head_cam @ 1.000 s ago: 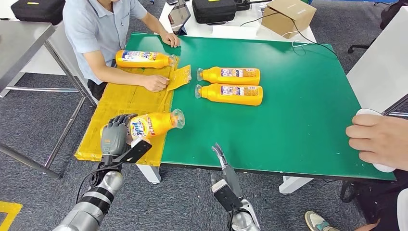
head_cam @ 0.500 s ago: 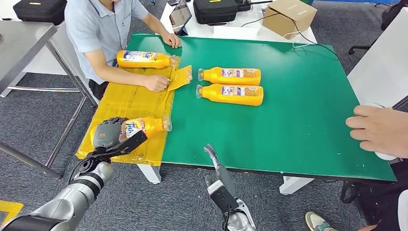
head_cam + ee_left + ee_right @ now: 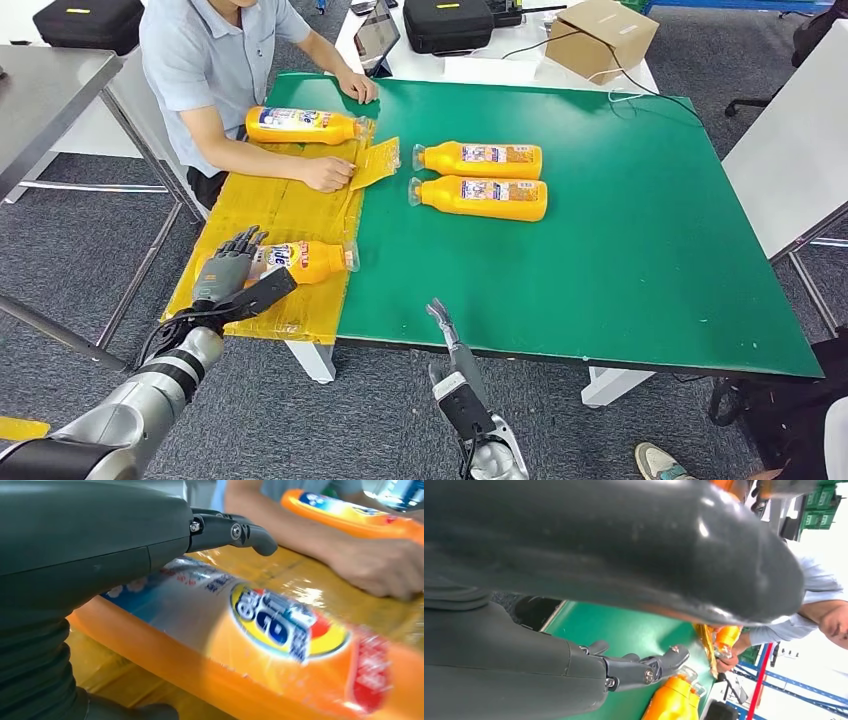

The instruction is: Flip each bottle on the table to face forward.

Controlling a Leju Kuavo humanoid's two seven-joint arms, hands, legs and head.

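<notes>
Fingers (image 3: 243, 241) of the left hand (image 3: 226, 274) are spread apart over the back end of the near bottle (image 3: 300, 262). In the head view they look lifted, so the hand seems to hold nothing, though I cannot tell if the palm touches the bottle. The close view from that wrist shows the big blue and yellow label (image 3: 285, 625) facing up. The bottle lies on its side on the yellow mat (image 3: 270, 215), with its cap pointing at the green table (image 3: 620, 230). I think this one is flipped the right way.

The right hand (image 3: 445, 325) is raised by the near edge of the table. It holds nothing, and its fingers look loosely stretched out.

Farther off, two bottles (image 3: 478, 178) lie side by side in the middle of the table, close together. Their labels are too small for me to read, so I guess they wait their turn. Another bottle (image 3: 300, 125) lies at the far end of the mat, next to a person's arm (image 3: 255, 150).
</notes>
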